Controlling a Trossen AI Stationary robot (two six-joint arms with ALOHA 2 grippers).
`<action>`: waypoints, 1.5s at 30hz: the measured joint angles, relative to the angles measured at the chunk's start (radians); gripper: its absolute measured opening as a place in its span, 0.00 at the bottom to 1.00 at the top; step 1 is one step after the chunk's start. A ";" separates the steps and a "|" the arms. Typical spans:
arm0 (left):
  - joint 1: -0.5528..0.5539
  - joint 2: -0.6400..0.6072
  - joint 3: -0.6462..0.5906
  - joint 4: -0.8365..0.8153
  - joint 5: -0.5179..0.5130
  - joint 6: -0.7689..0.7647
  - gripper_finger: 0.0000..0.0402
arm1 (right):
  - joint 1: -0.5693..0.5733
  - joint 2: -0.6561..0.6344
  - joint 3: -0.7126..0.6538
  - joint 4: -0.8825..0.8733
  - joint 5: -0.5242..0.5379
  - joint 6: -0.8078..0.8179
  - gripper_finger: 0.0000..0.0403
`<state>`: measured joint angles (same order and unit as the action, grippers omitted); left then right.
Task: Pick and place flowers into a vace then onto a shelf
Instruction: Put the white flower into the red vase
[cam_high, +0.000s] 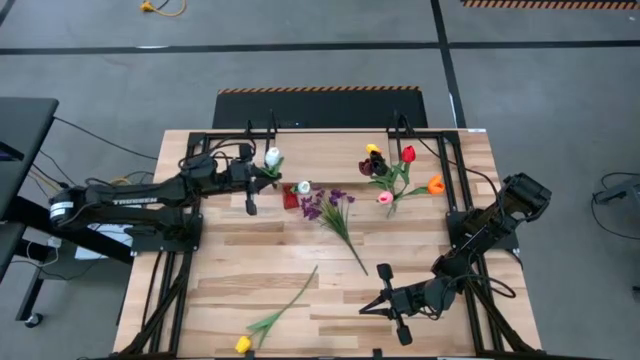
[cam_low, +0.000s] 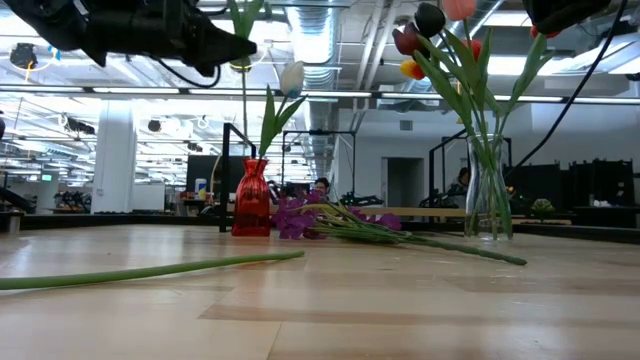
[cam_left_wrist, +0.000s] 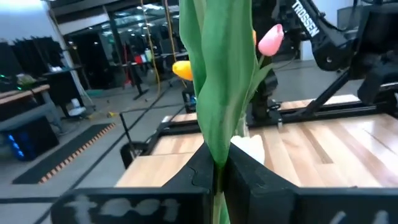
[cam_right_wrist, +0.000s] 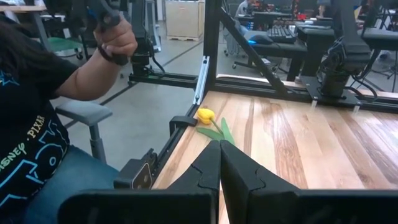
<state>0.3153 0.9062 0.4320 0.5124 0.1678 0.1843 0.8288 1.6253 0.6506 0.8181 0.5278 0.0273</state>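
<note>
White tulip (cam_high: 272, 156), its green stem pinched between the closed fingers of the left gripper (cam_left_wrist: 219, 169), hangs above the small red vase (cam_low: 252, 198) at the far left of the plank table (cam_high: 420, 240). A second white bloom (cam_high: 303, 187) already stands in that vase. Just beside it lies the purple sprig (cam_high: 330, 208); farther right a clear glass vase (cam_low: 487, 190) holds red, orange, pink, yellow and dark tulips. A lone yellow tulip (cam_high: 243, 343) rests near the table's front edge, its long stem (cam_low: 150, 270) running flat across the boards.

These stems look light and springy, with soft leaves that would slip or fold; a hold low on the stalk, below the leaves, seems safest, and the blooms should be kept clear of the fingers.

Over the front right of the table, the right gripper (cam_right_wrist: 219, 163) waits closed and empty, aimed toward the yellow tulip. Only its wrist view shows a seated person (cam_right_wrist: 37, 112) beyond the table edge with one hand (cam_right_wrist: 115, 38) raised. The table-level view alone shows how high the held flower hangs; the overhead view alone gives every flower's place. A low wooden shelf can be made out at the middle of the table's back edge.
</note>
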 joint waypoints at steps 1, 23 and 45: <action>0.000 -0.018 0.000 -0.018 -0.011 0.006 0.00 | 0.000 0.000 0.000 -0.001 0.000 0.000 0.00; 0.018 -0.020 0.000 -0.043 -0.076 0.069 0.00 | -0.041 0.000 0.000 -0.033 -0.007 0.030 0.00; 0.076 0.000 -0.074 0.141 0.019 -0.008 0.00 | -0.041 0.000 0.000 -0.032 -0.007 0.027 0.00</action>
<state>0.3908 0.9062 0.3580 0.6536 0.1871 0.1764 0.7876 1.6253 0.6506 0.7856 0.5209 0.0547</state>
